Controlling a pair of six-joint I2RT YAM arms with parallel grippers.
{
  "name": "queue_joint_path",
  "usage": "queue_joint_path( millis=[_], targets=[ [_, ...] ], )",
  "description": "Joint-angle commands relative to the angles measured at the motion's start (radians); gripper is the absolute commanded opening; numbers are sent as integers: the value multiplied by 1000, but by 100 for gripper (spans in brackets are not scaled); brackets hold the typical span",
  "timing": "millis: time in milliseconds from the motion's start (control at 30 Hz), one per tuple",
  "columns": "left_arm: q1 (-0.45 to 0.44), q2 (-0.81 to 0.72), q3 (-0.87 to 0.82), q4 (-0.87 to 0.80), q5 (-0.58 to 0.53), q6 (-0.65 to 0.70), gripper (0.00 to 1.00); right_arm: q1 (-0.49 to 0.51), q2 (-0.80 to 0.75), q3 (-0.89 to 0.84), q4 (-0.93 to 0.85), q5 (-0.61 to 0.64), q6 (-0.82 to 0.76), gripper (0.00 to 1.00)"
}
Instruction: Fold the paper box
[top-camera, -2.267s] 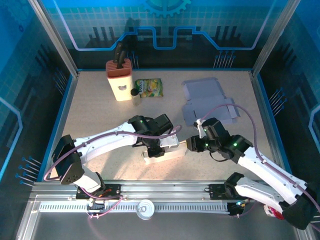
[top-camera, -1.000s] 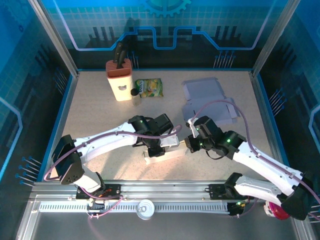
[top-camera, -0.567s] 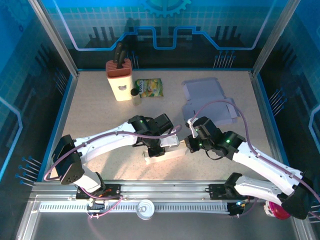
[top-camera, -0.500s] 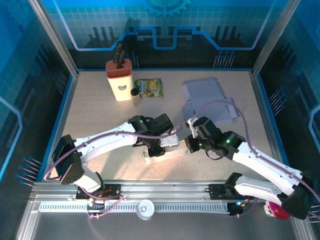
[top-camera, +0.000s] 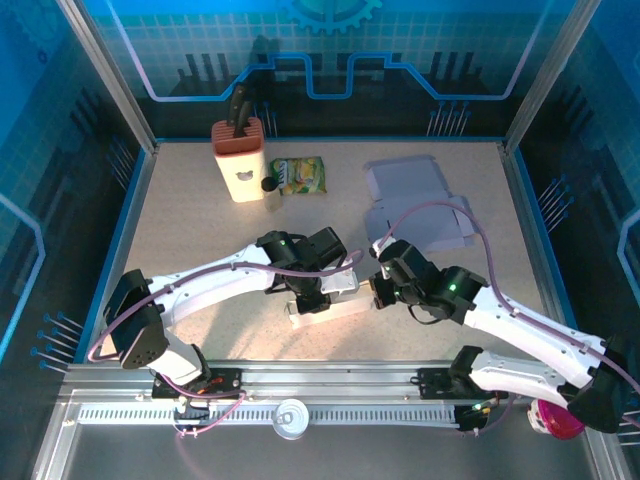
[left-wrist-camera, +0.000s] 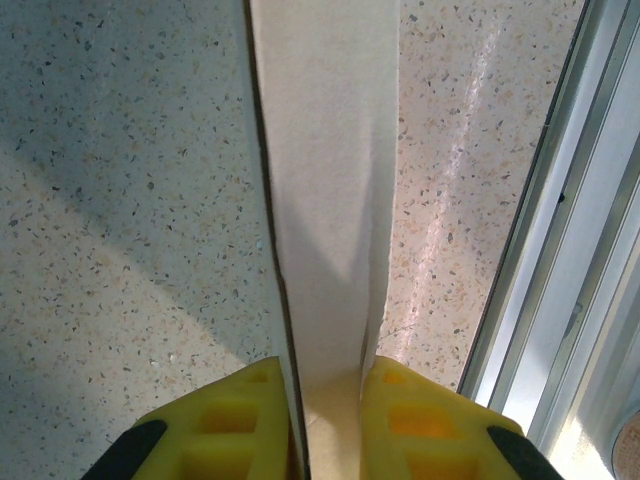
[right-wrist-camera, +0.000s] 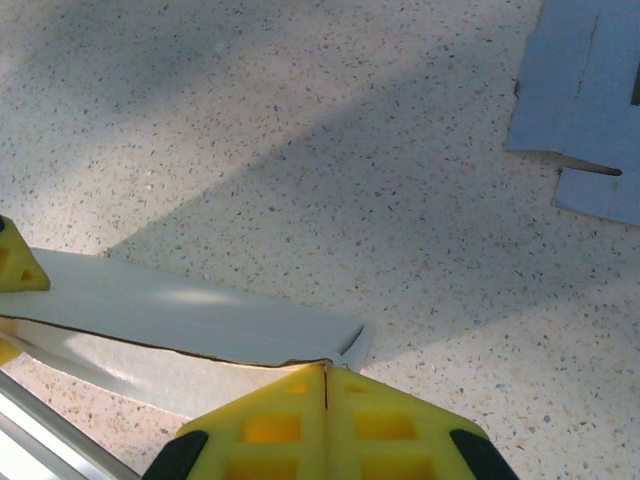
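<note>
The paper box (top-camera: 335, 306) is a pale, half-folded strip of card lying near the table's front edge, between the two arms. My left gripper (top-camera: 318, 291) is shut on one of its upright walls; in the left wrist view the card (left-wrist-camera: 330, 190) runs up from between the yellow fingers (left-wrist-camera: 250, 420), the gripper (left-wrist-camera: 330, 378) pinching it. My right gripper (top-camera: 376, 291) is shut, its tips (right-wrist-camera: 326, 368) pressed against the box's right end edge (right-wrist-camera: 190, 320) with nothing visibly held between them. A left fingertip (right-wrist-camera: 14, 262) shows at the box's far end.
Flat grey-blue card sheets (top-camera: 415, 200) lie at the back right, their corner (right-wrist-camera: 590, 90) beyond the right gripper. A knife block (top-camera: 238, 160), a small dark bottle (top-camera: 269, 188) and a green snack bag (top-camera: 298, 176) stand at the back left. The metal front rail (left-wrist-camera: 570, 250) runs close to the box.
My right gripper has edged left to the box's end and closed fully. The left gripper and the box have stayed put.
</note>
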Motion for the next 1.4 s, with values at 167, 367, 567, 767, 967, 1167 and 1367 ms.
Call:
queue_joint_path(
  millis=[167,367,567,767,967,1167,1367],
  targets=[
    [22,2,-17,17,15,-3,13,90,-14,-30,15,116,134,0],
    [33,-5,-22,21,20,-3,14,138,-69,-111,90,195,112,0],
    [37,-4,-32,35,22,-8,14,158,-104,-157,149,217,127,0],
    [42,1,-28,41,20,-16,15,177,-110,-168,151,242,173,0],
    [51,-1,-27,47,26,-26,15,233,-117,-213,197,312,151,0],
    [58,-21,-42,66,28,-48,23,278,-169,-314,291,376,127,0],
    [58,-82,-76,112,-14,-98,44,294,-181,-340,319,400,117,0]
  ],
)
